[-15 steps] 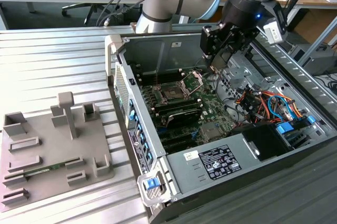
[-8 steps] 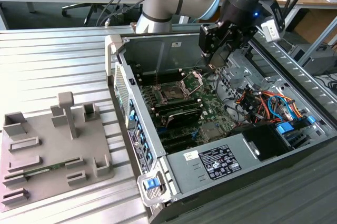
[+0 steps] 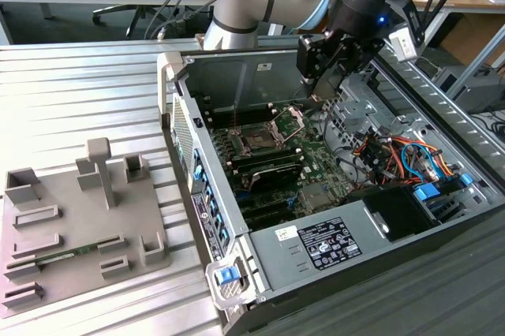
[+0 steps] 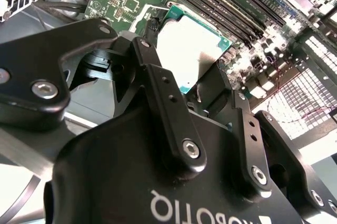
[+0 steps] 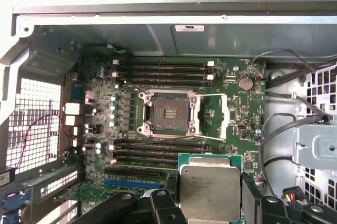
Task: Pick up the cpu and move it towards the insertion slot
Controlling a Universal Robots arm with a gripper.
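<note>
First wrist view: gripper [image 5: 210, 214] clenched on the cpu [image 5: 202, 188], held in the air above the board's memory slots [image 5: 158, 148], near but short of the open slot [image 5: 169, 112]. Exterior view: gripper [image 3: 326, 93] hangs inside the case [image 3: 237, 64], just to the exterior view's right of the slot [image 3: 257, 140]. Risk: an edge-only grip may let the chip tilt or slip and drop onto the board.

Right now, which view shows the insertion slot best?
The first wrist view: the insertion slot is seen head-on, frame open, unobstructed, with the cpu in the gripper short of it. The exterior view shows it small and oblique. In the second wrist view I cannot make it out.
</note>
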